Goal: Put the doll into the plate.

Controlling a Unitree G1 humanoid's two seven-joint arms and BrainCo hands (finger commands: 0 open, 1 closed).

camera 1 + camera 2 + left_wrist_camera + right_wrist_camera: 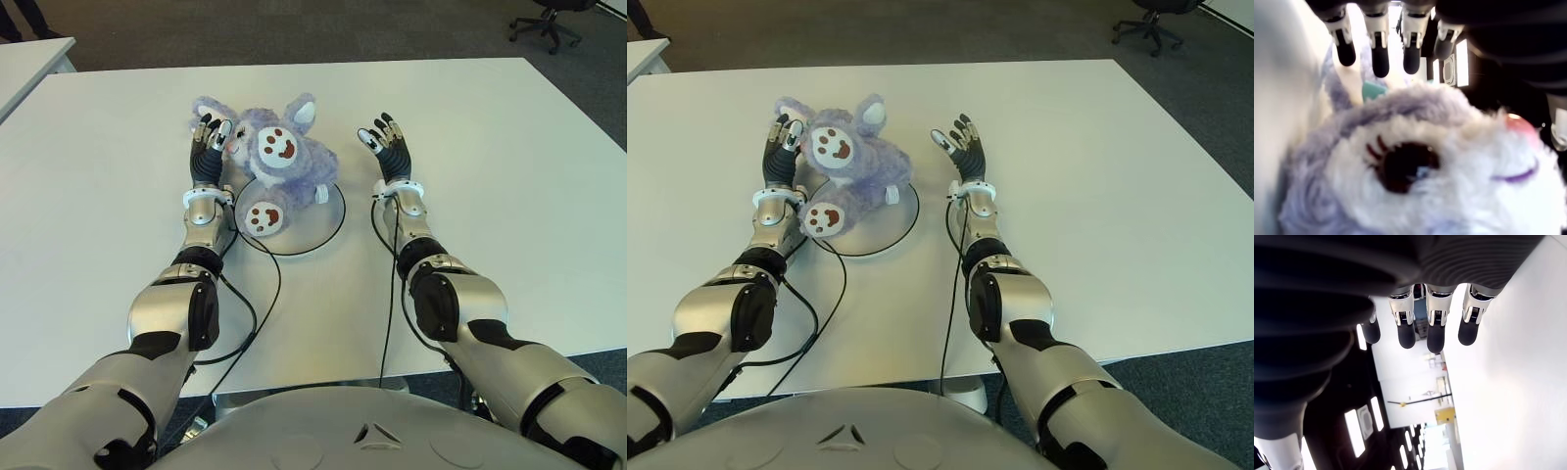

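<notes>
Both hands are held open: left hand [209, 137] beside the plush doll [269, 162], lying on the plate [318, 223]; right hand [385, 140] at 3 o'clock.

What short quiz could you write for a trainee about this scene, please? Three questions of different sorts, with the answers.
1. True or false: the doll lies partly on the plate.
2. Which hand shows right beside the doll's head?
A. left hand
B. right hand
C. neither
3. Fill in: the right hand shows over the bare ____, holding nothing.

Key:
1. True: its lower body and one foot are over the plate, and its head is off it.
2. A; its fingers are extended, not closed on the doll.
3. table
</notes>
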